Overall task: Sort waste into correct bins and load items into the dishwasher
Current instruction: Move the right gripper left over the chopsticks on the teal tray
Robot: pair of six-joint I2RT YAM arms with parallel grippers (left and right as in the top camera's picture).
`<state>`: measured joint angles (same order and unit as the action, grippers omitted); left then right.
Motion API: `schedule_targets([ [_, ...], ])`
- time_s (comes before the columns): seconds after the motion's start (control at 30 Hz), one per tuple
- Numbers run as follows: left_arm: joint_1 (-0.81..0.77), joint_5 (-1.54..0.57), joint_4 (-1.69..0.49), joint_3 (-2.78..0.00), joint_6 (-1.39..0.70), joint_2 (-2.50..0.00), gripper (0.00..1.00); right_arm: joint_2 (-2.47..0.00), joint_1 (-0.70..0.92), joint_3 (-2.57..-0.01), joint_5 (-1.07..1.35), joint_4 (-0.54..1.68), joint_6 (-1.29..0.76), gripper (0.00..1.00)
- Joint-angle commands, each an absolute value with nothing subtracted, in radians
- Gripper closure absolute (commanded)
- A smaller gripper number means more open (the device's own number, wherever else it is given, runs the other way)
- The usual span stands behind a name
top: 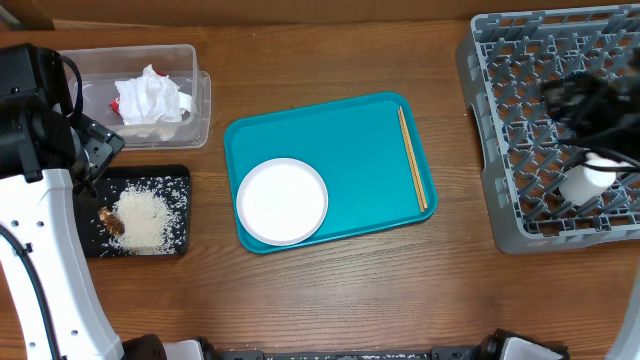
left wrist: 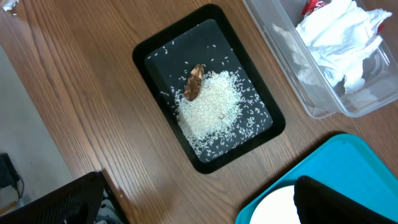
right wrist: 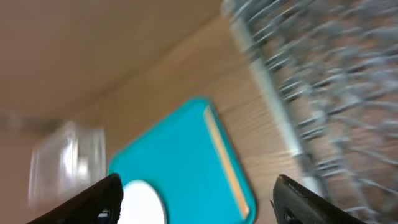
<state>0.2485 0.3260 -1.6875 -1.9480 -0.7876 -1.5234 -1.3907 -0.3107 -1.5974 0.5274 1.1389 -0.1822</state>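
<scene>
The clear tub holds crumpled tissues and a red wrapper. Rice and a brown scrap lie in the black tray. A white plate and chopsticks rest on the teal tray. A white cup stands in the grey rack. My left gripper hangs open above the black tray. My right gripper is open and empty, blurred, above the rack.
The left arm covers the table's left edge beside the black tray. The right arm reaches over the rack. Bare wood runs along the front of the table.
</scene>
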Motion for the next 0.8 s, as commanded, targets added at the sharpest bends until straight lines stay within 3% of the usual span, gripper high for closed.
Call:
schedule_targets([
  [0.0, 0.249, 0.339, -1.689, -1.946, -0.812, -1.525, 0.0, -1.433, -0.195, -1.579, 0.54, 1.143, -0.074, 0.21],
  [0.33, 0.249, 0.339, -1.689, -1.946, -0.812, -1.525, 0.0, -1.684, 0.164, -1.564, 0.256, 1.183, -0.137, 0.29],
  [0.47, 0.249, 0.339, -1.689, -1.946, -0.812, -1.525, 0.0, -1.802, 0.237, -1.564, 0.096, 1.176, -0.222, 0.29],
  [0.77, 0.249, 0.339, -1.689, -1.946, -0.812, -1.525, 0.0, -1.981, 0.316, -1.564, 0.039, 1.104, -0.236, 0.29],
])
